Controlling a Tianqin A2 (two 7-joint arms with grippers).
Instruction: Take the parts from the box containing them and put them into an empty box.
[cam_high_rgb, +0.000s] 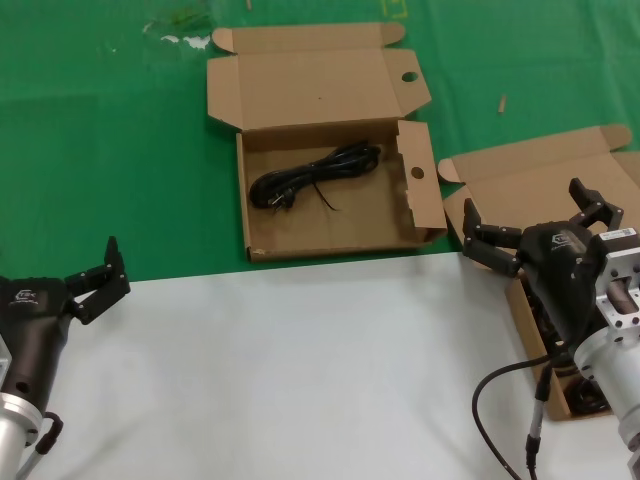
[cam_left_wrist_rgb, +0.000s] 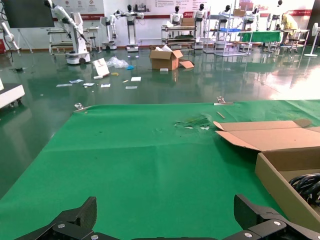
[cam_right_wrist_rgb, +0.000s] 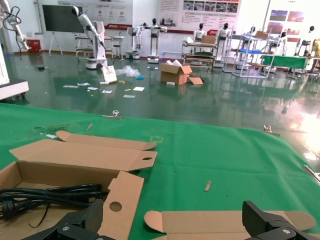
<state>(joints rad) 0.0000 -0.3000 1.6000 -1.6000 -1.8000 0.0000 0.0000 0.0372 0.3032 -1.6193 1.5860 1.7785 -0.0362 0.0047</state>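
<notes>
The box with round holes in its flaps (cam_high_rgb: 420, 190) lies open at the back centre, with one black coiled cable (cam_high_rgb: 315, 175) on its floor. The plain-lidded box (cam_high_rgb: 540, 175) lies open at the right, largely hidden by my right arm; dark cable (cam_high_rgb: 585, 398) shows in it under the arm. My right gripper (cam_high_rgb: 525, 215) is open and empty above that box. My left gripper (cam_high_rgb: 118, 265) is open and empty at the left, at the cloth's front edge. In the right wrist view my gripper (cam_right_wrist_rgb: 175, 217) faces the cable (cam_right_wrist_rgb: 45, 195) and the plain lid (cam_right_wrist_rgb: 215, 222). The left wrist view shows my open gripper (cam_left_wrist_rgb: 167, 212) over the cloth.
Green cloth (cam_high_rgb: 110, 150) covers the back of the table and a white surface (cam_high_rgb: 280, 370) the front. A small wooden chip (cam_high_rgb: 503, 102) and white scraps (cam_high_rgb: 180, 38) lie on the cloth. My right arm's own cable (cam_high_rgb: 500, 385) loops over the white surface.
</notes>
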